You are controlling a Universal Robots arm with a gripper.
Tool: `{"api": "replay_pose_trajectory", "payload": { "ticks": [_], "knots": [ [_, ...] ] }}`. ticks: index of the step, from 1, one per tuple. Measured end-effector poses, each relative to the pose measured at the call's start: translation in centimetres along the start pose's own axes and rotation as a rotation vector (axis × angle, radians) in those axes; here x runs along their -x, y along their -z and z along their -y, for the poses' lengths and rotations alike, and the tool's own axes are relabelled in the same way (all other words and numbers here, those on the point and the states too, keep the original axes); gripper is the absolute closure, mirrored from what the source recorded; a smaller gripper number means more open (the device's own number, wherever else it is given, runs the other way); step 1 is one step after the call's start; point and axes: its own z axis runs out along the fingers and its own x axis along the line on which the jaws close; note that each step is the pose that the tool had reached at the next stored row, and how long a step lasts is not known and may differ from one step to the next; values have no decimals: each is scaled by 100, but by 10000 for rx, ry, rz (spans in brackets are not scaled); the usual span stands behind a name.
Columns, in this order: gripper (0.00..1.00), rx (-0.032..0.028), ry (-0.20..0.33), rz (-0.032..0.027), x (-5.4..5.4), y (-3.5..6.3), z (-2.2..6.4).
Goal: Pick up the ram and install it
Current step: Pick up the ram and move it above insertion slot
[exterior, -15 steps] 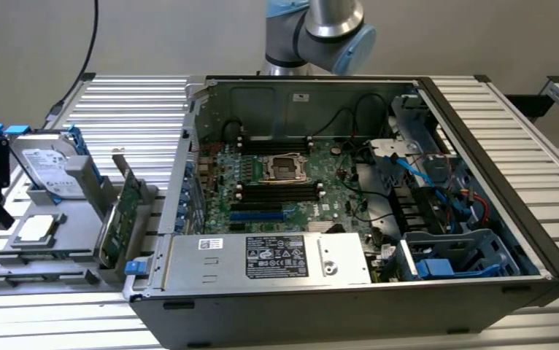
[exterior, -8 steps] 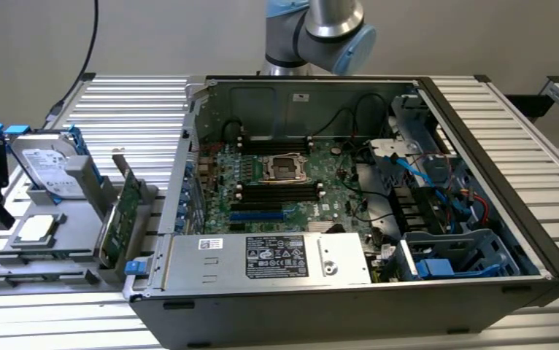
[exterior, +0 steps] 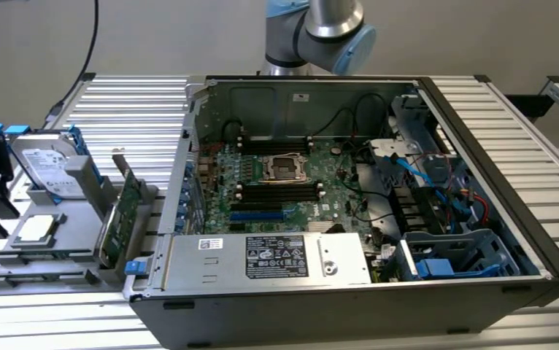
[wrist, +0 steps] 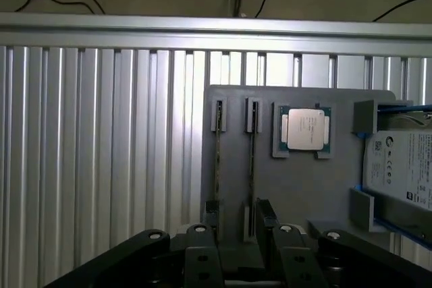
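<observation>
Black jointed links of the gripper (wrist: 236, 219) sit closest, pointing straight down at a grey tray (wrist: 297, 187). Its jaws stand apart, holding nothing. One dark fingertip (wrist: 263, 212) reaches just past the near end of the ram (wrist: 252, 166). The ram is a thin green stick standing on edge in a tray slot, and it lies between the two fingers (whether a finger touches it I cannot tell). A second stick (wrist: 217, 153) stands in the parallel slot just beside it, close to the other finger, so little room is left on that side.

Beyond the fingertips the tray is flat and matt. Ahead and off to the ram's side, a square processor (wrist: 305, 129) with a bright metal lid rests in its cradle. A hard drive (wrist: 405, 166) in a blue frame is further out that way. Around the tray the ribbed aluminium table (wrist: 101, 153) lies open and bare, except where the computer case stands beside it.

In the exterior view the arm (exterior: 323, 29) rises behind the open computer case (exterior: 357, 321), whose green motherboard (exterior: 260, 189) is well apart from the tray.
</observation>
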Motion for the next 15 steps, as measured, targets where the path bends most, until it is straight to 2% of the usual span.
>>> {"api": "replay_pose_trajectory", "payload": {
  "ticks": [15],
  "knots": [
    [64,2,4,-2,-44,-272,1]
  ]
}}
